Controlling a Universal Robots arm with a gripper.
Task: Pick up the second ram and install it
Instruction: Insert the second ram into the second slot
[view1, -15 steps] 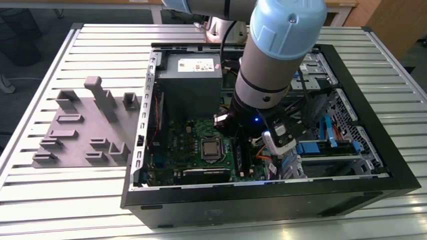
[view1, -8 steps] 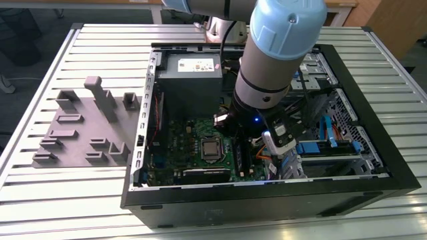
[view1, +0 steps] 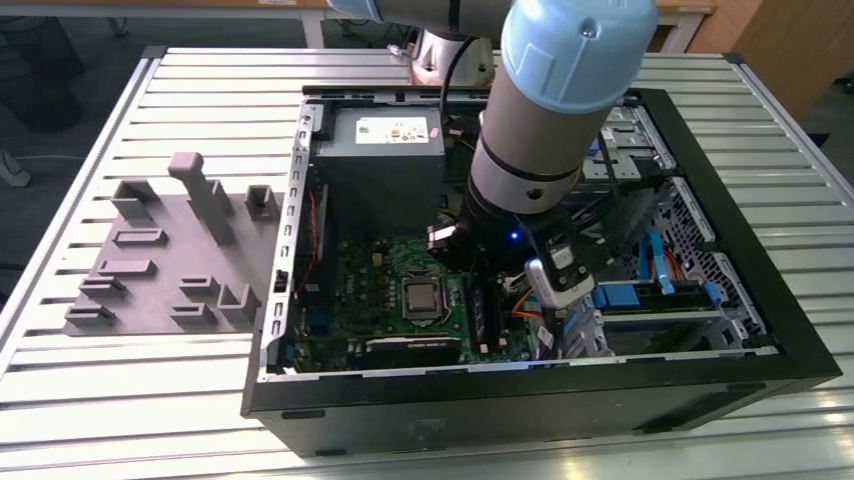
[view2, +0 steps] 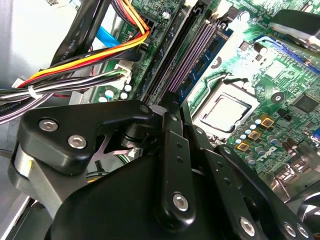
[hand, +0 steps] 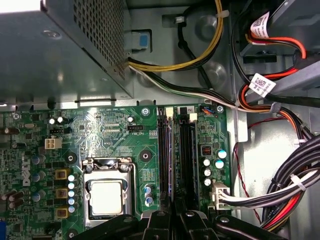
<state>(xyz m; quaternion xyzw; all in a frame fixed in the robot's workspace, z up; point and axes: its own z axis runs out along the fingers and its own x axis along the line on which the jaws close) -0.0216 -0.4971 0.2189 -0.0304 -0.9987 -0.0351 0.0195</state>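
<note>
cable bundles (hand: 295, 185) crowd one side of the memory slots (hand: 177, 150); the socket (hand: 107, 192) side lies open.

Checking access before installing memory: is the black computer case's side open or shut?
Open: the black computer case has no side panel, exposing the green motherboard.

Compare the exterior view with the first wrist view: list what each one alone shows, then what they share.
Exterior view alone: the slatted table, the grey fixture plate, the arm reaching into the open computer case.

First wrist view alone: the bundled black cables with white tags and the yellow wires by the case wall.

Both: the green motherboard, processor socket, long memory slots and grey power-supply box.
</note>
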